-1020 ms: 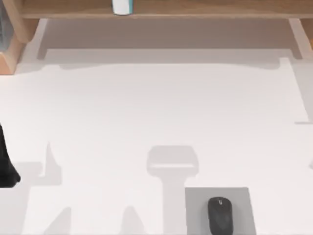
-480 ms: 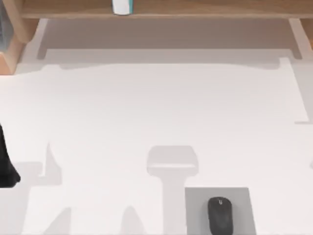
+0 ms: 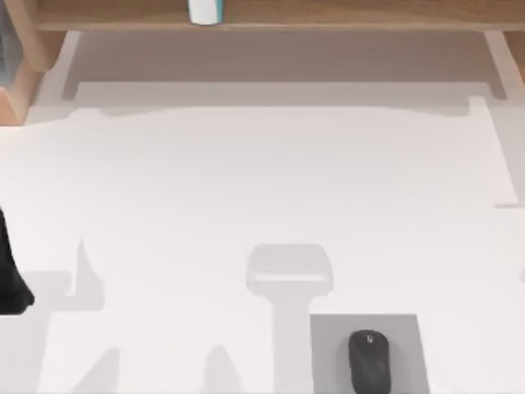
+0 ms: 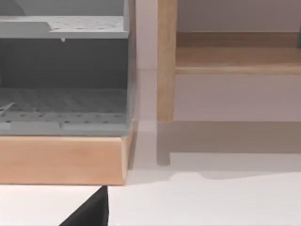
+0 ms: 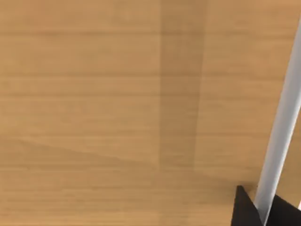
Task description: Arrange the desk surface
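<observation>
Desk surface (image 3: 262,189) spans most of top view, white, largely bare. Black mouse (image 3: 370,361) sits on grey pad (image 3: 328,353), lower right. Light-wood shelf board (image 3: 328,15) along upper edge carries small white-teal item (image 3: 204,11). Left arm (image 3: 10,275) parked at lower-left edge; grip state cannot tell. Tidying looks near done or paused; next move likely needs locating anything misplaced.
</observation>
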### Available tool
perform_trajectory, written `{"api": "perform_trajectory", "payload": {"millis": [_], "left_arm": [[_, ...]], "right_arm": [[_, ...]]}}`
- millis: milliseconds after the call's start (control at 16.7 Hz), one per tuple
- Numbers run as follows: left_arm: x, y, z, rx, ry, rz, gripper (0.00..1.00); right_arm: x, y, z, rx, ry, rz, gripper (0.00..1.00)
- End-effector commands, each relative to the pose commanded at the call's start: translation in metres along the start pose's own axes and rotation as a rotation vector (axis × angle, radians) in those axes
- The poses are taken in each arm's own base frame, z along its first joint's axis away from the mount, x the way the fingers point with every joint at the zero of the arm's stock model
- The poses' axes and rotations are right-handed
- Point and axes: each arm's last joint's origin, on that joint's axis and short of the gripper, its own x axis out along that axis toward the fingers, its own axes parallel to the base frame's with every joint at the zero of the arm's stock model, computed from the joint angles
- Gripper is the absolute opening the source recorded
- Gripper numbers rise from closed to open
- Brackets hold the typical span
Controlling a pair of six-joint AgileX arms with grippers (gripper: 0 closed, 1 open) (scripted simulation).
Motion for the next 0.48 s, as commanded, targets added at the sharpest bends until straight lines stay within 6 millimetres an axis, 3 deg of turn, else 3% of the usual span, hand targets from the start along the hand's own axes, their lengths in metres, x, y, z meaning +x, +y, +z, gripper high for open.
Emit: {"api": "perform_trajectory", "payload": {"millis": [480], "left_arm": [[0.0,0.0,0.0,0.0,0.0,0.0,1.0]], "right_arm": [[0.06,0.0,0.012,0.0,0.002,0.001,0.0]]}}
